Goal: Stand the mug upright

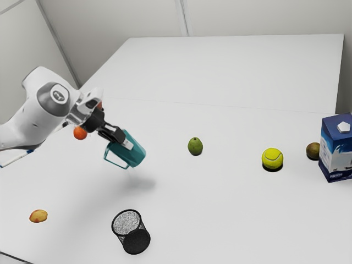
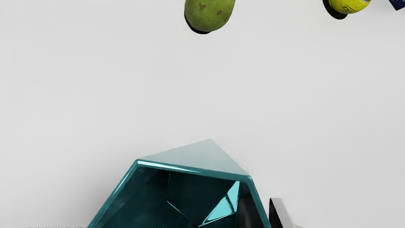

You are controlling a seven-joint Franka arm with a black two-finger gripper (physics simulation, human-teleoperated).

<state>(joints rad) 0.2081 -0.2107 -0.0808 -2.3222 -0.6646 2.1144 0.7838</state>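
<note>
So the mug (image 1: 135,157) is teal and shiny, kinda faceted, with flat sides and 1 angular loop handle. Not upright at all rn: it's tipped over at a slant, up in the air above the table (image 1: 236,209). The gripper (image 1: 127,143) has it by the wall, 1 finger inside and 1 outside. Its open mouth faces back toward the hand, base angled down and away, handle on the exterior view's left. Wrist view looks right into the dark teal inside.

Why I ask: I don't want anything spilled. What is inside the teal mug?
Inside the mug are dark walls and, apparently, one finger of the claw. The wrist view's bottom edge cuts off the rest, so what lies there can't be told.
</note>
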